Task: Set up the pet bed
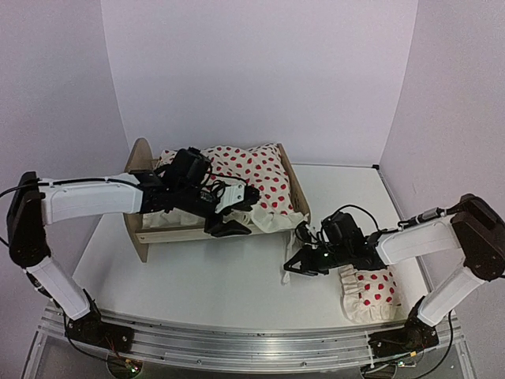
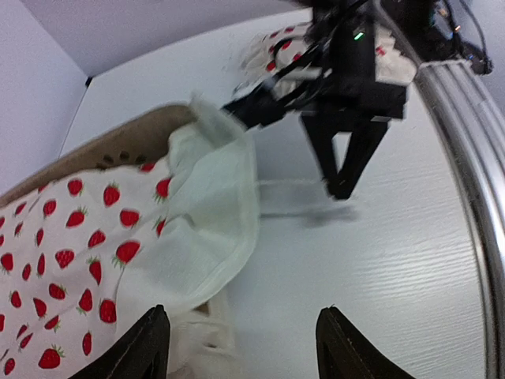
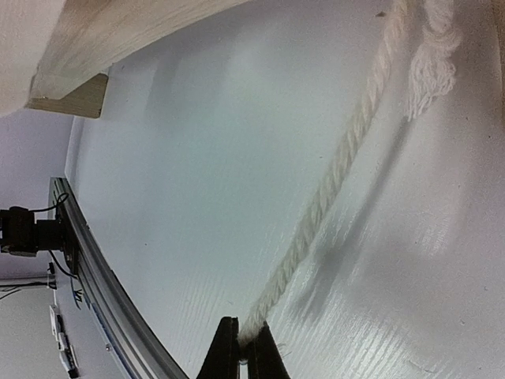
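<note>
Much of pet bed hidden under blanket; left jaws open, right jaws pinching cord

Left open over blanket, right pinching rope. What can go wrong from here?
1. The right gripper is shut on the rope, whose frayed end lies near the pet bed; pulling may snag the frame.
2. The blanket hem overhangs the bed's edge below the open left gripper; it may catch or slide off.
3. The pillow lies under the right arm; a sweep may shove it.
</note>
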{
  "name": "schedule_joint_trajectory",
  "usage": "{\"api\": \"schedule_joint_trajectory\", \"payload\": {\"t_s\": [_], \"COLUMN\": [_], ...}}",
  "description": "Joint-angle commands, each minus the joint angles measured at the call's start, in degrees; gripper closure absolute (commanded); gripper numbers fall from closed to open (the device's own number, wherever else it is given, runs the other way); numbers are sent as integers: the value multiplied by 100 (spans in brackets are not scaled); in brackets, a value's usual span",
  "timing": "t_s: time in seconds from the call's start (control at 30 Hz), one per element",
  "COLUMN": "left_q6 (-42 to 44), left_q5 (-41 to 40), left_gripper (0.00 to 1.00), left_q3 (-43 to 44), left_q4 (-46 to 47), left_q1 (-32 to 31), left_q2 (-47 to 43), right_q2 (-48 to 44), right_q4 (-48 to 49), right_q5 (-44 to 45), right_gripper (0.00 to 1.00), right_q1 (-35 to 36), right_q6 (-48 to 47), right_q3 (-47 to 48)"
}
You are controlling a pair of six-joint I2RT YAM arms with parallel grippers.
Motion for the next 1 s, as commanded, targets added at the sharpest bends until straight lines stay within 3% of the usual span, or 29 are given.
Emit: {"api": "schedule_joint_trajectory", "payload": {"t_s": [0.0, 0.1, 0.23, 0.4, 0.7, 0.77, 0.87, 0.97], "left_q6": [-2255, -3482, -5008, -5475, -6255, -6329, -6385, -6387], "left_q5": [463, 477, 351, 75, 345, 459, 587, 533], "left_gripper": [48, 50, 45, 38, 38, 44, 61, 88], "left_q3": [-810, -1351, -1659, -1818, -1490, -1392, -1290, -1260], "left_q4": [1478, 2918, 4258, 5473, 6571, 6625, 6576, 6581], "left_q1": [-563, -953, -1104, -1200, -1320, -1326, -1325, -1325], "left_q2": [-80, 407, 1157, 1774, 2616, 2720, 2829, 2885], "right_q2": [-272, -326, -453, -630, -632, -651, -673, -639], "right_q4": [-153, -165, -195, -191, -189, -187, -188, -187], "right_q5": [-264, -343, -382, -303, -238, -219, -205, -251], "right_gripper": [100, 100, 100, 100, 100, 100, 100, 100], "right_q1": [-10, -19, -28, -28, -28, -30, -55, -68], "right_q6": [381, 439, 689, 798, 765, 767, 730, 700], "right_q3": [232, 260, 188, 63, 23, 9, 27, 54]}}
